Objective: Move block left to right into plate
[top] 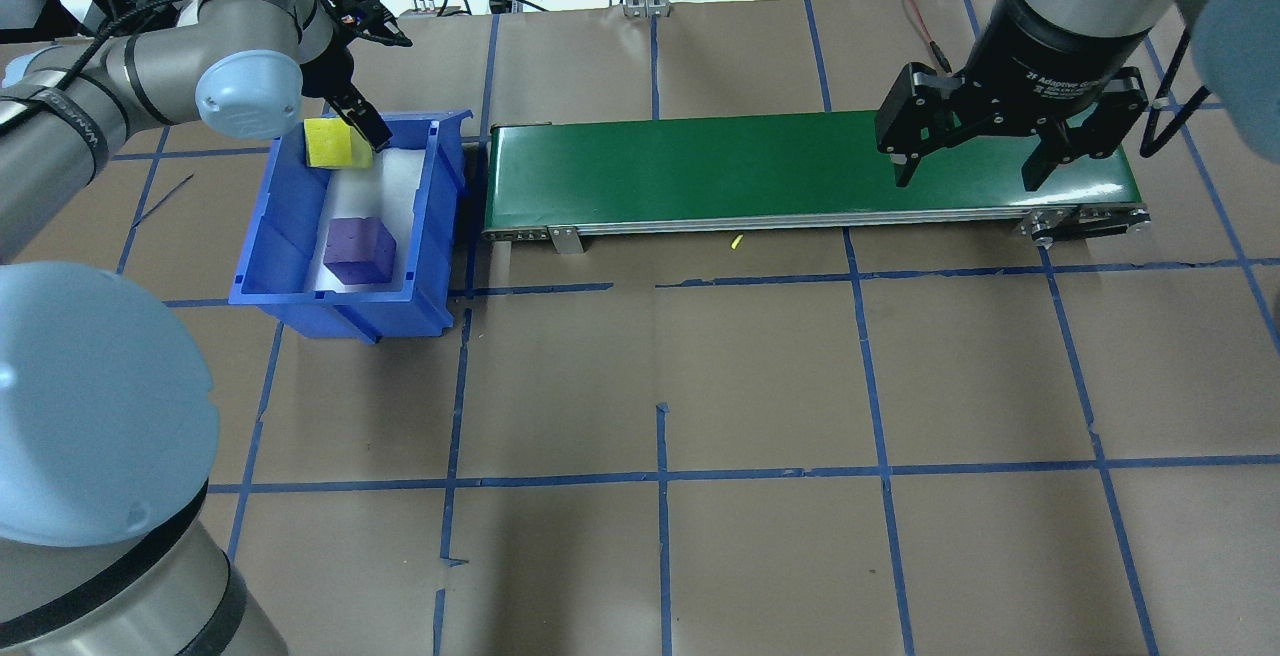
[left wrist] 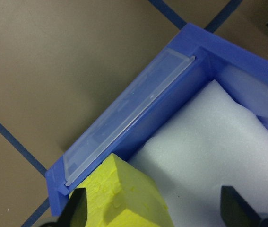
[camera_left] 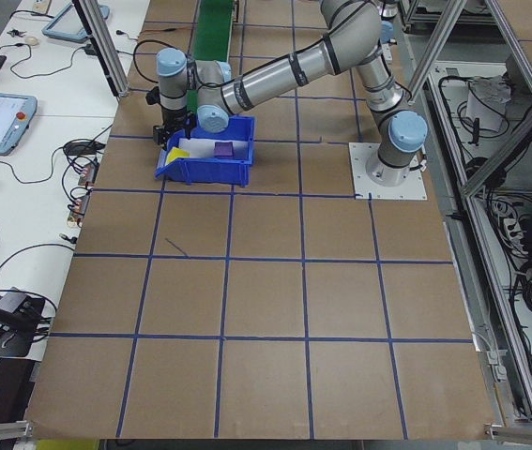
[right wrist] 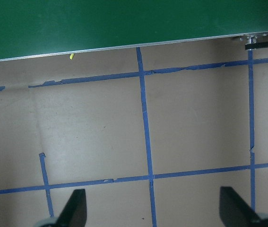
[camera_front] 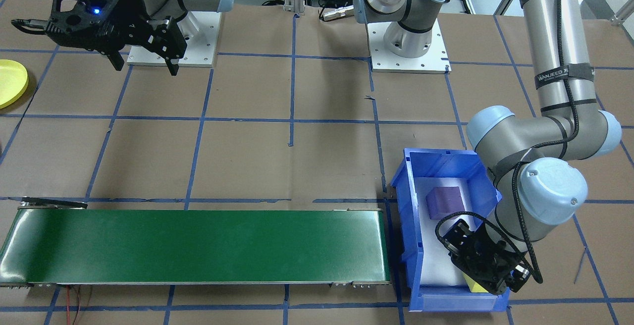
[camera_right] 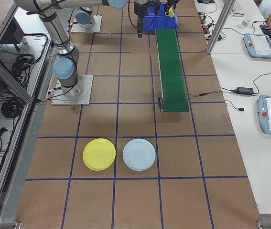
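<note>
Bin: blue bin (top: 345, 236) at the green conveyor (top: 700, 171) end; purple block (top: 360, 249) on white foam, apart from the yellow one.
Yellow block (top: 337, 144): far corner of bin, against wall; squarish, long axis unclear.
Left end effector (top: 372, 131): spread wide, block below fingers, grip not evident.
Right end effector (top: 965, 171): wide, nothing held, above table beside conveyor.
Yellow plate (camera_right: 99, 154): on table beside pale blue plate (camera_right: 139, 154), beyond the conveyor's other end.

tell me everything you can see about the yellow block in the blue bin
The yellow block looks like a foam cube with a slightly rough, pitted surface, bright yellow. It sits on white foam padding at the far end of the blue bin, against the end wall with the clear label holder. The left claw is above it, open; contact is unclear. It lies apart from the purple block.
</note>
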Controlling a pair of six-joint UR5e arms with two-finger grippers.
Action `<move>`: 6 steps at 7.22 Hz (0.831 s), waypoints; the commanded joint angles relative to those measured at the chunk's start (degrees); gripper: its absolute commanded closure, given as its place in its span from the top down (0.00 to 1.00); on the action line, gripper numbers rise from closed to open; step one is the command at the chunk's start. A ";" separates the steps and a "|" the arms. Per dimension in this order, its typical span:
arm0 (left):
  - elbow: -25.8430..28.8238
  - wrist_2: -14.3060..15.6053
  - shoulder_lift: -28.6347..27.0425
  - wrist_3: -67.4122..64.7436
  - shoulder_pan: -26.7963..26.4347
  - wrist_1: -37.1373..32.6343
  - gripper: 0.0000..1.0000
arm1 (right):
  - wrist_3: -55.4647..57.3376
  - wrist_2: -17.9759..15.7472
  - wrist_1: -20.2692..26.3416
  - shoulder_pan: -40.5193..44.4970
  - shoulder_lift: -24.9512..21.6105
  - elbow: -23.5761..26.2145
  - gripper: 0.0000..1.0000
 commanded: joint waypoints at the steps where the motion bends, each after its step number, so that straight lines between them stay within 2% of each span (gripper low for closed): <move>1: -2.05 0.02 0.07 4.93 0.99 0.67 0.99 | -0.20 0.21 0.19 0.32 0.00 0.28 1.00; 3: -1.36 -0.42 -0.11 7.87 2.05 2.59 0.97 | -0.29 0.12 0.28 -0.03 0.00 0.46 1.00; 4: -1.96 -0.42 -0.19 7.87 2.05 5.21 0.87 | -0.29 0.12 0.28 -0.29 0.00 0.37 1.00; 6: -2.23 -0.42 0.07 7.87 2.05 5.33 0.54 | 0.06 0.12 0.28 0.06 0.00 0.37 1.00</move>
